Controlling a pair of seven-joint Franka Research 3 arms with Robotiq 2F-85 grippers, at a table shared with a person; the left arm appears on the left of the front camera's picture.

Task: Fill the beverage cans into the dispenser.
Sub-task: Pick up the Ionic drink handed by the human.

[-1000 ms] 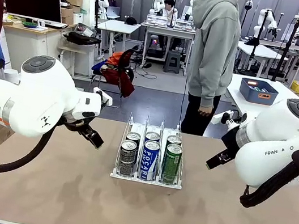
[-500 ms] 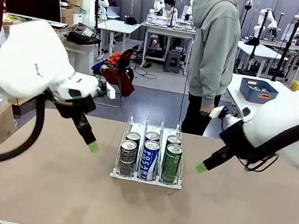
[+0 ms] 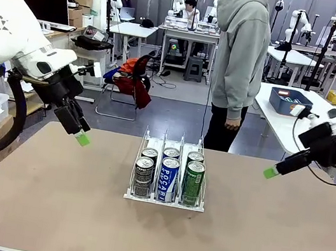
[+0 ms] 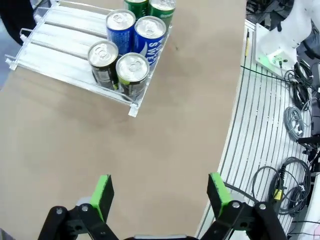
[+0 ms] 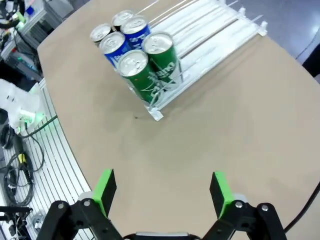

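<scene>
The dispenser (image 3: 165,197) stands mid-table, a clear three-lane rack holding several beverage cans: dark grey ones (image 3: 143,174) on the left, blue POCARI ones (image 3: 168,177) in the middle, green ones (image 3: 193,181) on the right. My left gripper (image 3: 81,139) hangs above the table's left side, open and empty. My right gripper (image 3: 270,173) hovers above the right side, also open and empty. The left wrist view looks down on the rack (image 4: 70,55) and its cans (image 4: 132,70) between spread fingers (image 4: 102,192). In the right wrist view the cans (image 5: 137,70) sit at the rack's (image 5: 200,35) near end.
A person in a grey hoodie (image 3: 238,53) stands at the far edge behind the rack. The tan table (image 3: 76,213) stretches wide around the rack. A blue bin (image 3: 290,102) sits on a white table behind. Cables and a metal grille (image 4: 270,150) lie beyond the table edge.
Both arms have swung up and outward, away from the rack: the left gripper to the far left, the right gripper to the far right. The cans have not moved.
</scene>
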